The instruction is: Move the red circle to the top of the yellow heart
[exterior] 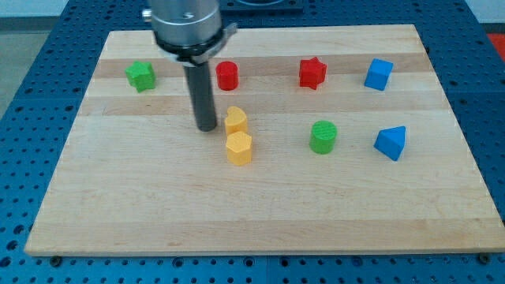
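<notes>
Tip sitting just left of yellow heart; no hand fitted. Red circle resting above the heart, near. Approaching; next, getting behind the circle.

Premises: a robotics laboratory bench; a pale wooden board serves as the surface; it rests on a blue perforated base plate with regular mounting holes; a grey floor shows beyond.
</notes>
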Available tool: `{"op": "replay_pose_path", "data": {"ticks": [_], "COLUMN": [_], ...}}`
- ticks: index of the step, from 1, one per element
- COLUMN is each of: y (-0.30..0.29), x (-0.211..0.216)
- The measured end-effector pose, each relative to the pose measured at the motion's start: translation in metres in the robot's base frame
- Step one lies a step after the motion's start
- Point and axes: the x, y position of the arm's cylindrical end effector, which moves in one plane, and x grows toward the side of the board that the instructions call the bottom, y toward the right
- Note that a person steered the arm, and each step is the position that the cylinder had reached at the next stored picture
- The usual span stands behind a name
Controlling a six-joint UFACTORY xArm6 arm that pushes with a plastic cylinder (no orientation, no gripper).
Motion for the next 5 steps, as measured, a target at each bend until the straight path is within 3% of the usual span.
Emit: {"op": "replay_pose_path", "data": {"ticks": [1,2,4,5], "y": [-0.042,-0.07,-0.066,-0.05], "x": [0.0,-0.03,-0.154,-0.185]}}
